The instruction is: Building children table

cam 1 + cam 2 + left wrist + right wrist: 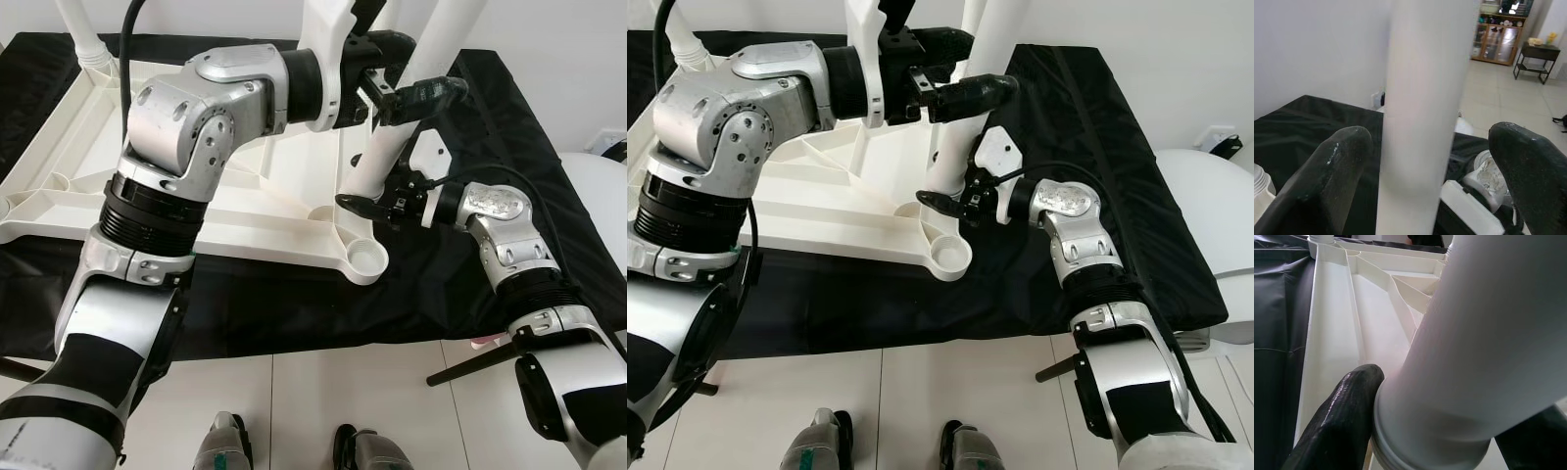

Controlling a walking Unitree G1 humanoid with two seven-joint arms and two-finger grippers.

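Observation:
The white table top (245, 211) lies upside down on a black cloth (294, 304). A white leg (416, 59) stands tilted at its near right corner. My left arm reaches across, and my left gripper (407, 93) is open around the leg's upper part, with small gaps beside the leg (1420, 122) in the left wrist view. My right gripper (367, 201) is shut on the leg's base (1479, 357), one finger (1337, 416) pressed against its collar. An open round socket (364, 257) sits at the corner just in front of it.
Another white leg (83, 34) stands at the far left corner, and a further one (328, 29) rises behind my left arm. A white rounded object (598, 196) sits off the cloth to the right. A dark rod (470, 367) lies on the tiled floor near my feet.

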